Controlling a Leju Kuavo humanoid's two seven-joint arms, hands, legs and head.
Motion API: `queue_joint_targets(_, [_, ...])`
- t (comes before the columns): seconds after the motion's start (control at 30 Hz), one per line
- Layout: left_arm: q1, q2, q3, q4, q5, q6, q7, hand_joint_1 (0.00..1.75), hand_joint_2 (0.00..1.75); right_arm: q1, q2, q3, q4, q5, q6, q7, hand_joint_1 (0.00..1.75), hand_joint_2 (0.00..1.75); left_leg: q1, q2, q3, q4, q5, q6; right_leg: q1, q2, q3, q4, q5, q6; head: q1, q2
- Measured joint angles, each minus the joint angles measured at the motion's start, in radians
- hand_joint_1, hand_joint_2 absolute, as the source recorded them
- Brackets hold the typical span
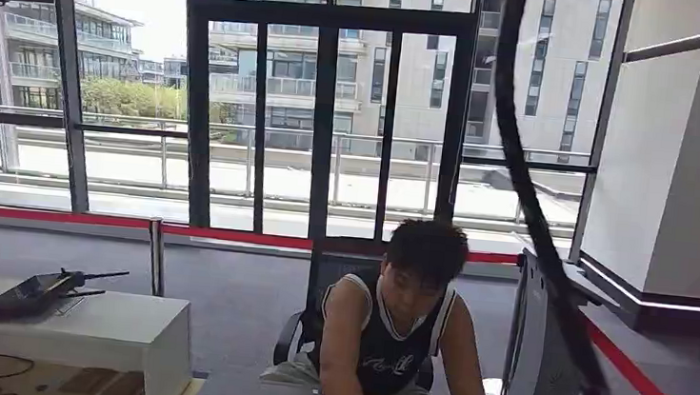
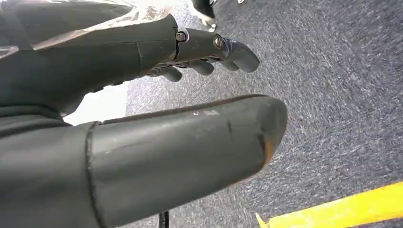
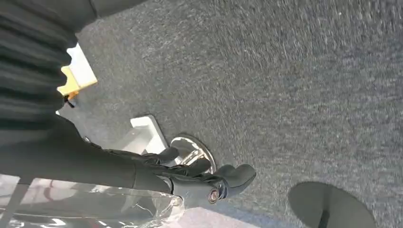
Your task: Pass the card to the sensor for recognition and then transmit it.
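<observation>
Your left hand (image 2: 190,95) and right hand (image 3: 190,175) hung over the grey carpet (image 3: 285,71), fingers loosely apart, holding nothing. You could not see the card anywhere. A card is likely thin, light and slippery, so pinch its edge.

Left hand (image 2: 190,95) hangs over grey carpet (image 2: 332,85), holding nothing; thick grey thumb (image 2: 190,152) lies apart from the darker fingers (image 2: 237,52), which are slightly curled. A yellow stripe (image 2: 342,209) runs across the carpet near the thumb tip. A white patch of floor or surface (image 2: 102,102) shows between thumb and palm.
</observation>
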Motion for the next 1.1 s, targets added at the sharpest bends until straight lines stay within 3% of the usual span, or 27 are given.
queue_joint_targets(0.6, [0.000, 0.000, 0.000, 0.000, 0.005, 0.000, -0.007, 0.00, 0.00, 0.000, 0.006, -0.002, 0.018, -0.009, 0.027, -0.045, 0.00, 0.00, 0.000, 0.000, 0.000, 0.000, 0.000, 0.000, 0.000, 0.000, 0.000, 0.000, 0.000, 0.000, 0.000, 0.000])
queue_joint_targets(1.1, [0.000, 0.000, 0.000, 0.000, 0.003, -0.013, 0.026, 0.00, 0.00, 0.003, 0.011, -0.007, 0.021, -0.007, 0.024, -0.021, 0.00, 0.00, 0.000, 0.000, 0.000, 0.000, 0.000, 0.000, 0.000, 0.000, 0.000, 0.000, 0.000, 0.000, 0.000, 0.000])
